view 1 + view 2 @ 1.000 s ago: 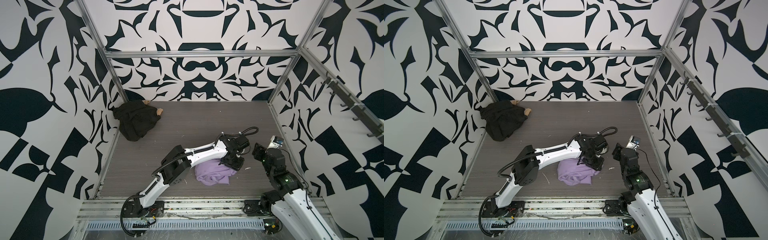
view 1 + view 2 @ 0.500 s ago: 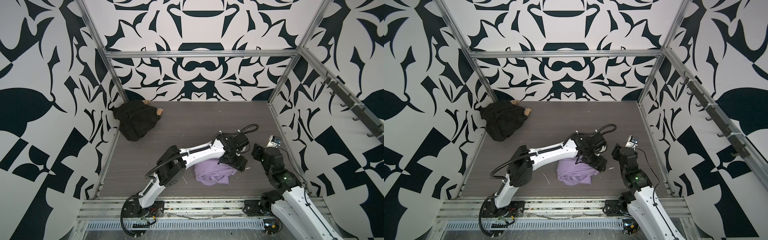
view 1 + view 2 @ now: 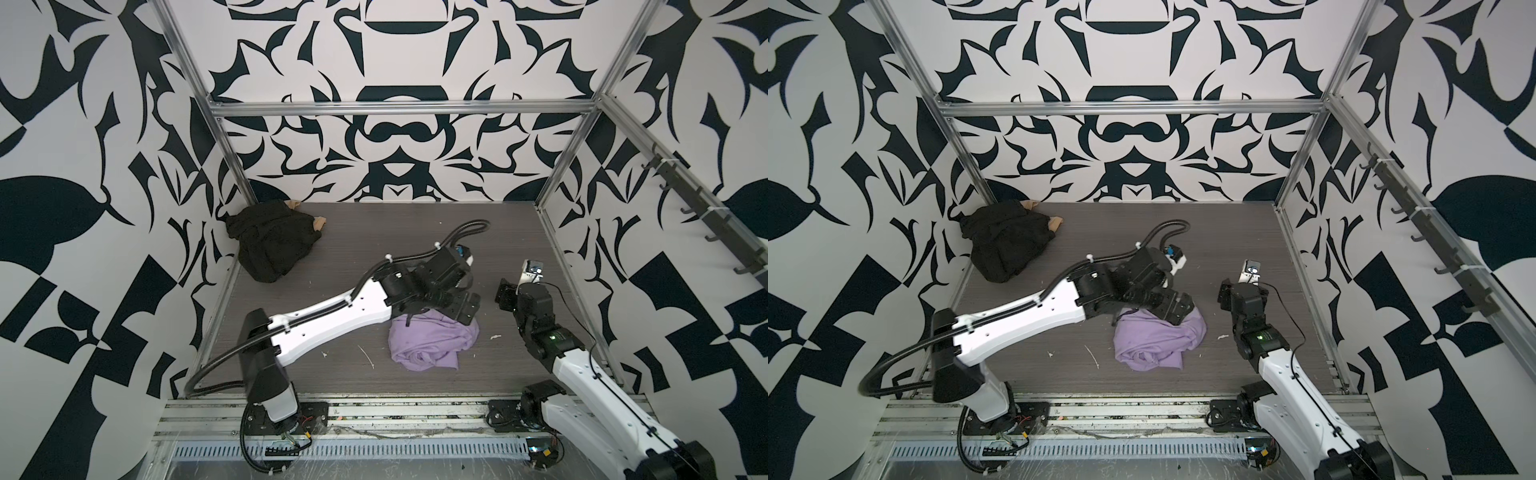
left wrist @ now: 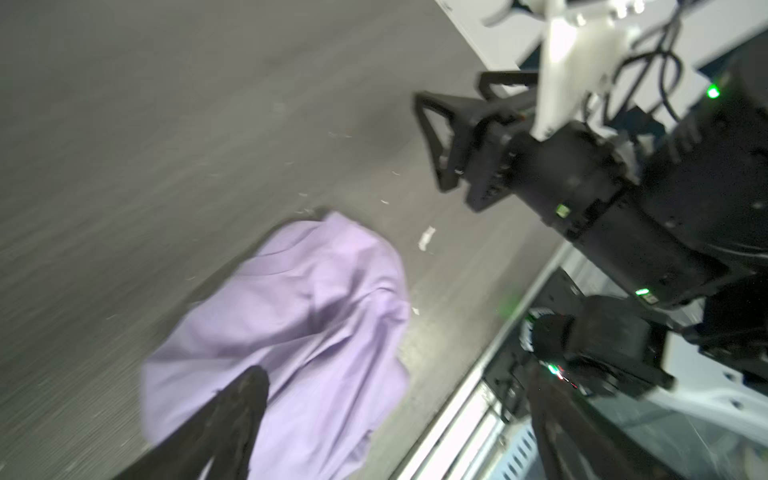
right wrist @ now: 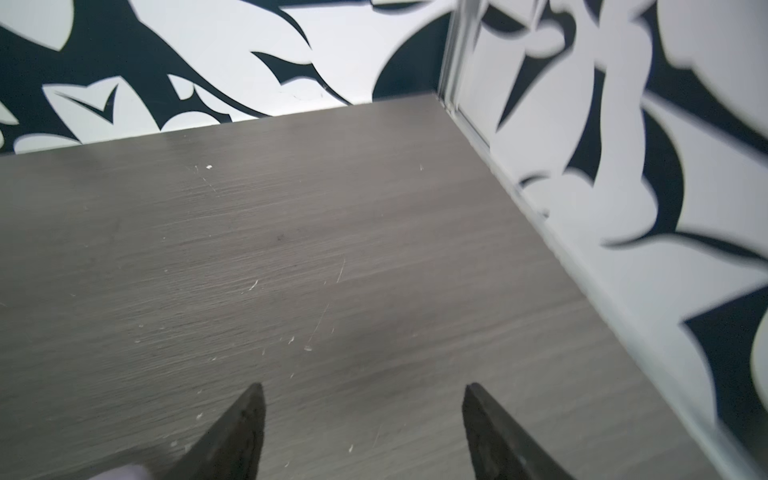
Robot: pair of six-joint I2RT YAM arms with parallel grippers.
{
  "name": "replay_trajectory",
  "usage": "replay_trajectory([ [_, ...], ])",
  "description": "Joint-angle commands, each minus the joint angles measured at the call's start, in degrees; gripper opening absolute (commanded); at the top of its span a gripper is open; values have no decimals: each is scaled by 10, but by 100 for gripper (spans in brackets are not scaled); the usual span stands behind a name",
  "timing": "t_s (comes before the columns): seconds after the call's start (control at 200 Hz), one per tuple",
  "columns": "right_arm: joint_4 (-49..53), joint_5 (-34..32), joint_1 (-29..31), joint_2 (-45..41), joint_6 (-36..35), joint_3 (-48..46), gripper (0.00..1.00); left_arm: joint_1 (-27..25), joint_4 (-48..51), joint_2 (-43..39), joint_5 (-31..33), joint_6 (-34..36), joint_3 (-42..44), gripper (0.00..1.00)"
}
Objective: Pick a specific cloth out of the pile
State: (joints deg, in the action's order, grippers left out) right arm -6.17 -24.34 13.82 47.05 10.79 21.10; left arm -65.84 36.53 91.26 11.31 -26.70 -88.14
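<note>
The left gripper (image 3: 466, 308) stood released, its jaws spread wide with nothing between them, poised over the far edge of the cloth (image 3: 432, 343). In the left wrist view one dark finger (image 4: 232, 415) lay across the lilac fabric (image 4: 299, 316) while the other sat off to the side, beyond the table's front edge; whether either tip touched the fabric could not be told, as that view was blurred.

The cloth lay crumpled in a loose heap on the grey wood-grain tabletop (image 3: 374, 232), toward the front and right of centre, directly beneath and just in front of the left gripper in both top views (image 3: 1158, 340). A few pale scraps (image 3: 494, 336) were scattered on the tabletop beside it.

The right gripper (image 3: 505, 291) was also released, its jaws apart and holding nothing. It hung just to the right of the cloth and near the left gripper, and it pointed toward the back wall. The right wrist view showed it (image 5: 363, 388) over bare tabletop, with only a sliver of lilac at the frame's edge.

The pile (image 3: 270, 241), a bulky black heap with a bit of tan cloth (image 3: 319, 224) showing at its edge, sat in the far left corner, well apart from both grippers and the cloth.
</note>
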Motion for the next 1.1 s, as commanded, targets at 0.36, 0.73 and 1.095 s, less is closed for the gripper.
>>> replay_trajectory([
  [0.36,-419,-59,-3,267,-196,-52,84,117,-329,-250,430,168,499,95],
  [0.73,-468,-42,-8,337,-227,-44,99,393,-514,-235,278,269,608,97],
  [1.095,-533,91,-23,351,-162,-75,99,557,-757,-118,45,307,653,87],
])
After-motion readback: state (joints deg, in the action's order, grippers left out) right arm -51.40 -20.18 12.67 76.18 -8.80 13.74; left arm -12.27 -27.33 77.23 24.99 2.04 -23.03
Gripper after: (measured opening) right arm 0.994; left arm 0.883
